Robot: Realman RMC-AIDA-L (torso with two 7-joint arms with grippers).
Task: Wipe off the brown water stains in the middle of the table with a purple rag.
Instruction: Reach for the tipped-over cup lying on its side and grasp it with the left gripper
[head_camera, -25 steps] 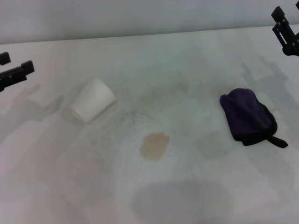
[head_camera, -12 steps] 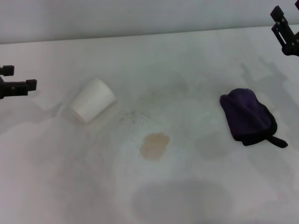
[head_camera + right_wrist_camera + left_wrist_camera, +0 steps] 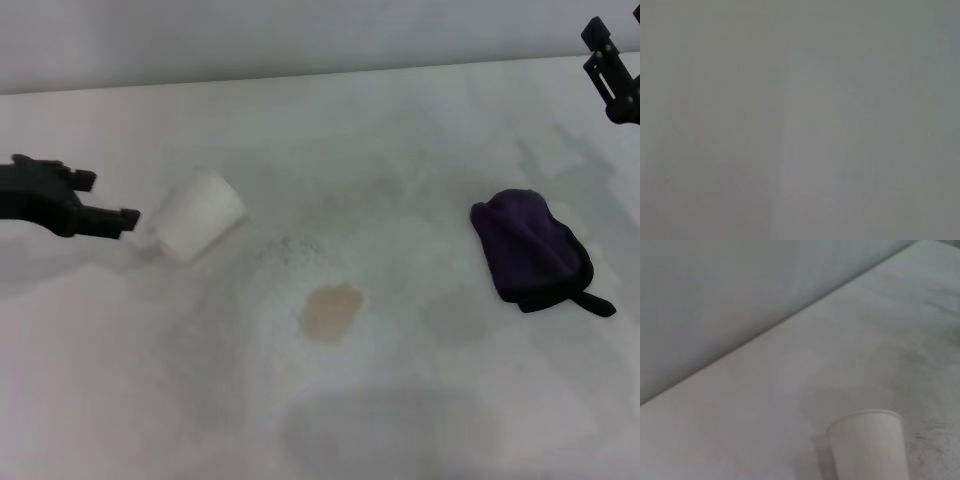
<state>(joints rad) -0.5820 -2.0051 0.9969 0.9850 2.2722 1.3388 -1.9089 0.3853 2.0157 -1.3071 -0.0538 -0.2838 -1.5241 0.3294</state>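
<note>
The brown water stain [image 3: 331, 312] is a pale tan blotch in the middle of the white table [image 3: 400, 130]. The purple rag [image 3: 530, 250] lies bunched on the table's right side, its black tab pointing to the front right. My left gripper [image 3: 105, 197] is open and hovers at the left, just beside the white paper cup [image 3: 197, 215], far from stain and rag. My right gripper [image 3: 600, 55] is open at the far right back corner, behind the rag and well apart from it. The right wrist view shows only blank grey.
The white paper cup lies tipped on its side, left of the stain; it also shows in the left wrist view [image 3: 870, 445]. A patch of dark specks [image 3: 290, 250] lies between cup and stain. A grey wall runs behind the table's far edge.
My left gripper has moved right and inward from the left edge, ending close beside the paper cup. The right gripper, rag, cup and stain have not moved.
</note>
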